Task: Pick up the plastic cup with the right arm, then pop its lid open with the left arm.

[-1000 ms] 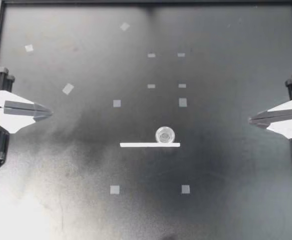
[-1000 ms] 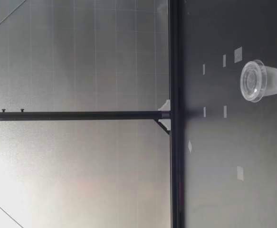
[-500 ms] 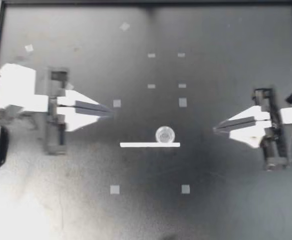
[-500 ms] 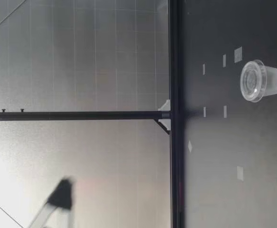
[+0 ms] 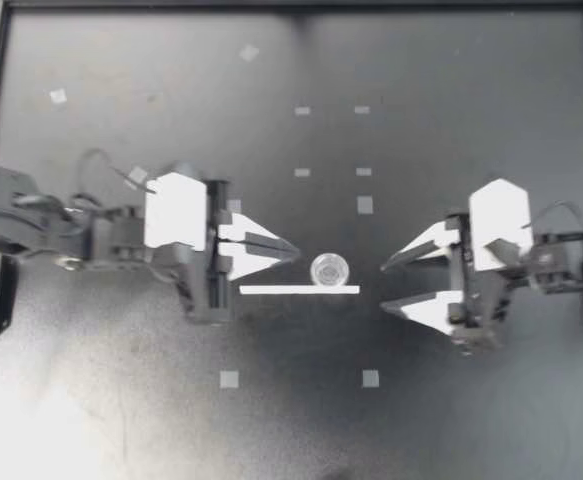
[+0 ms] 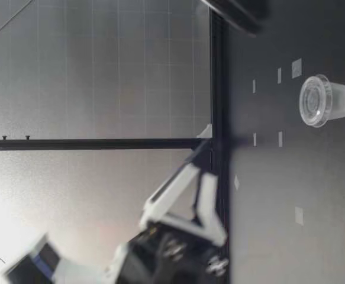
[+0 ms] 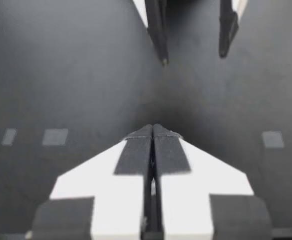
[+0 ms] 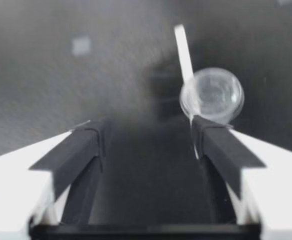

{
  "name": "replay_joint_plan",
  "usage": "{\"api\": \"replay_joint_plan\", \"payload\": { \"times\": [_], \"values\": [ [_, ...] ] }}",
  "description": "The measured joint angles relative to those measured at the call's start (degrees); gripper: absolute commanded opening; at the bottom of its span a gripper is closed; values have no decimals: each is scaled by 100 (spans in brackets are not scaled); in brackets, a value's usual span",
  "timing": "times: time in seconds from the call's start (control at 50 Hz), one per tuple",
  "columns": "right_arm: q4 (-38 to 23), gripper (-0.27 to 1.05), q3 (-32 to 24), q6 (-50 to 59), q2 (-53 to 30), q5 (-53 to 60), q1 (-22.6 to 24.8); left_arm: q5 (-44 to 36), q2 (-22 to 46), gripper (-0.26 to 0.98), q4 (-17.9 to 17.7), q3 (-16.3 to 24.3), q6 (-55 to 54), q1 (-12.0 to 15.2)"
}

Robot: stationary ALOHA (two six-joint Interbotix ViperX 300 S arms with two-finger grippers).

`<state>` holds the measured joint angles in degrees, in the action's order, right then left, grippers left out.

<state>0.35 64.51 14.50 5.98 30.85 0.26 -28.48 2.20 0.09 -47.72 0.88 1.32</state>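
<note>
Clear plastic is sitting between your two arms: the cup [image 5: 329,269] is standing upright mid-way across the table [image 5: 491,420], right against the white strip [image 5: 281,290]. The left gripper [image 5: 293,249] is hovering just beside it with fingers pressed together, holding nothing, while the right gripper [image 5: 383,287] is hanging near on the other side with fingers spread wide (its wrist view is showing the cup just ahead of one fingertip, not between them). A second ago both were resting at the table's edges with fingers together — cup and strip are lying unmoved, so the approach is looking nearly done, no grasp begun.
</note>
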Motion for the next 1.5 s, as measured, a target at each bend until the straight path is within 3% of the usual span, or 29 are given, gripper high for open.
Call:
{"api": "replay_joint_plan", "payload": {
  "times": [0.32, 1.5],
  "values": [
    [343, 68, -659, -18, -1301, 0, -255, -9, 571, -5, 0, 167, -9, 70],
    [352, 68, -1178, -70, -2057, -79, -308, -123, 1380, -5, 0, 536, 70, 88]
  ]
}}
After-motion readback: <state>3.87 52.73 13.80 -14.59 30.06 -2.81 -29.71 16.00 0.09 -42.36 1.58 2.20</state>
